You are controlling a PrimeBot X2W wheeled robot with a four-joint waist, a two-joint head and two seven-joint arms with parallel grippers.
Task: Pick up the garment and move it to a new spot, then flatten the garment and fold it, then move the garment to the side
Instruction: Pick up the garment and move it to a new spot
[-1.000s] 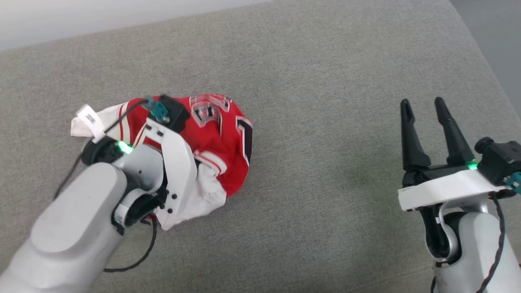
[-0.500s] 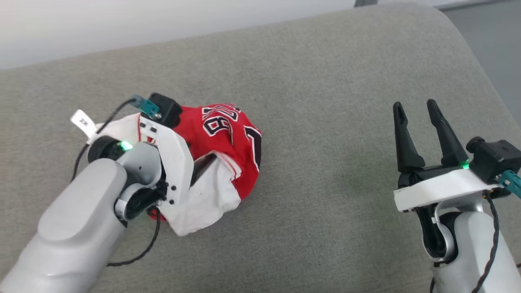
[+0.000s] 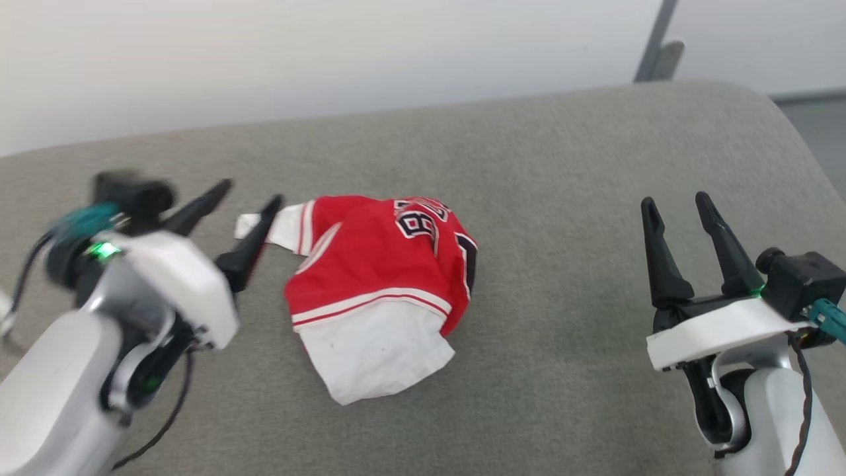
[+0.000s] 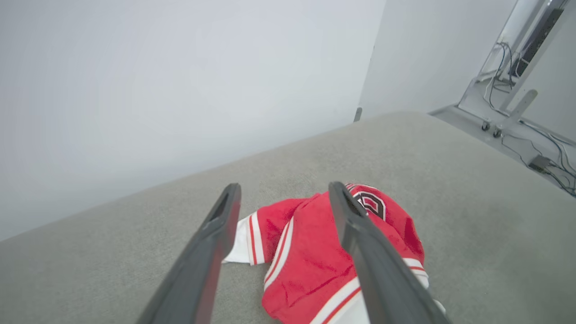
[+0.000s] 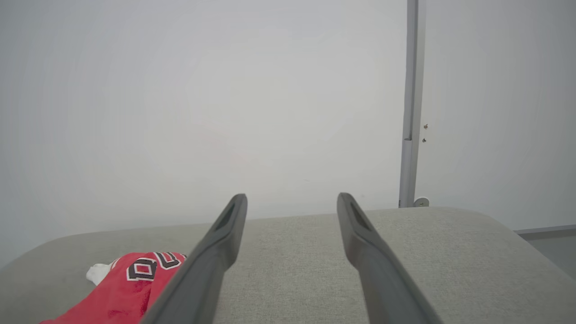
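Grey cushion (image 3: pixel 542 165) runs past garment (image 3: pixel 377 264) to rounded edge; left pincer (image 3: pixel 252 190), right pincer (image 3: pixel 673 199) wide.

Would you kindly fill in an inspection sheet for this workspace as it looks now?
Surface: grey upholstered cushion, plain.
Job's things: garment, crumpled in a heap, held by neither gripper.
Clutter: nothing seen.
Grippers: left gripper open, beside the garment's left end; right gripper open, well apart to the right.
Cables: black cable at the left wrist; twisted cable along the right arm.
Surroundings: pale wall, metal post behind.
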